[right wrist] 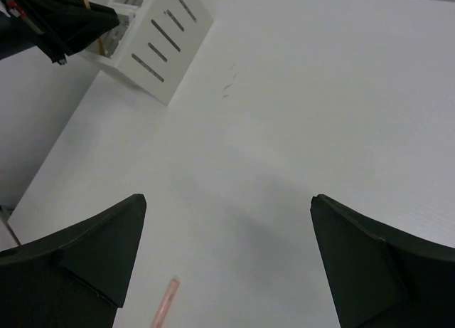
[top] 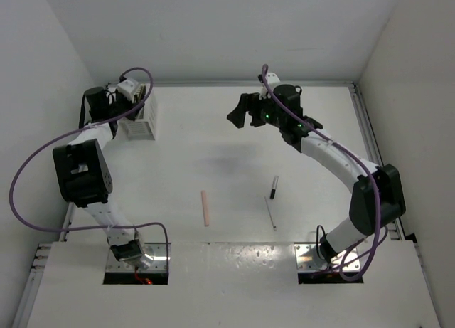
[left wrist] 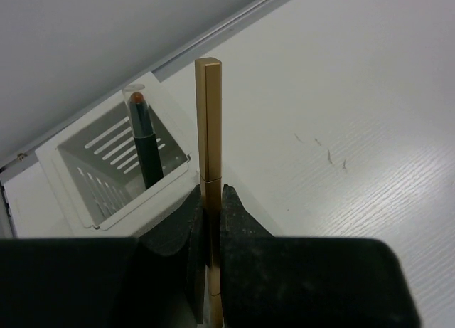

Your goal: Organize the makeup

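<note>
My left gripper [left wrist: 211, 196] is shut on a tan stick [left wrist: 208, 122] and holds it upright in the white slatted box [left wrist: 78, 193]. A black stick [left wrist: 145, 149] with a reddish tip stands in the box. In the top view the left gripper [top: 135, 104] hangs over the box [top: 139, 123]. My right gripper [top: 244, 119] is open and empty above the far middle of the table. A pink stick [top: 205, 208], a black-and-white stick [top: 274, 188] and a thin white stick [top: 271, 214] lie on the table. The pale blue stick is out of view.
White walls close in the table on the left, back and right. A raised rail [top: 366, 129] runs along the right edge. In the right wrist view the box [right wrist: 160, 40] is far left and the pink stick's end [right wrist: 165, 303] lies below the open gripper [right wrist: 227, 214].
</note>
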